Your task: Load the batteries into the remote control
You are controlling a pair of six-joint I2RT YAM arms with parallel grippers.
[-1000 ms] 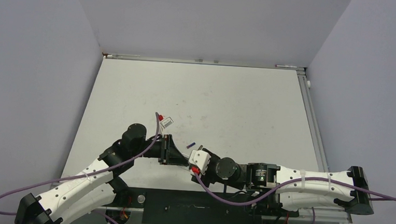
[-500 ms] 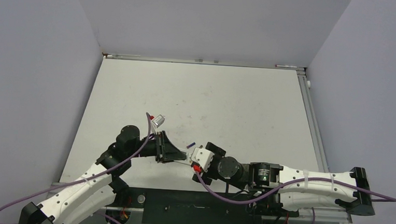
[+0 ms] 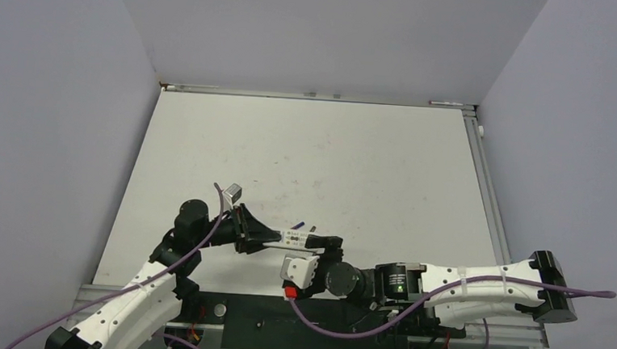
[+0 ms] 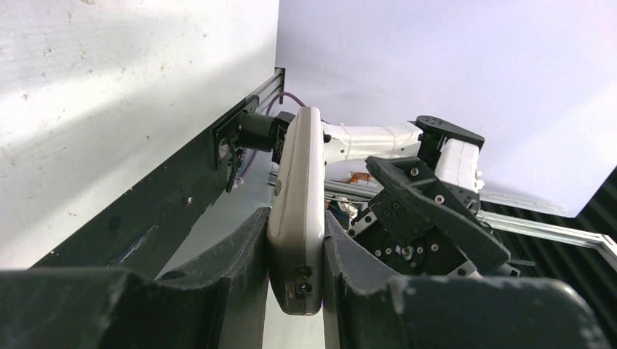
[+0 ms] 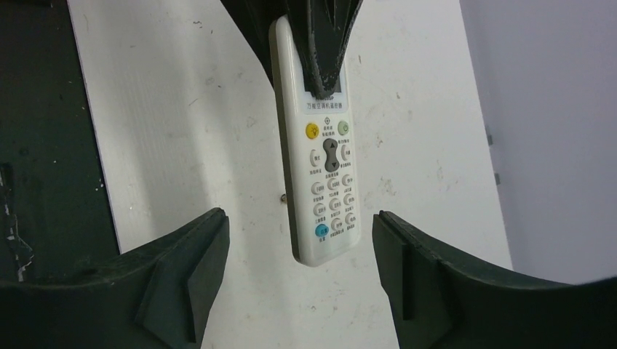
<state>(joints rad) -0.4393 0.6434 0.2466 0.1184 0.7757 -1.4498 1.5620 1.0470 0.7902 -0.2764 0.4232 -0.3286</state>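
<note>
left fingers (image 4: 234, 280) clamp remote control (image 5: 325, 171) (screen end) | right fingers (image 5: 185, 273) apart, apparently clear

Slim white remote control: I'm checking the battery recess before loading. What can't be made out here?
- Battery recess: slim white remote control shows its button face in right wrist view, its edge in left wrist view; back unseen.
- Screen: covered by a black finger of the left gripper, right wrist view.
- Purple-blue battery: a speck in top view.
</note>
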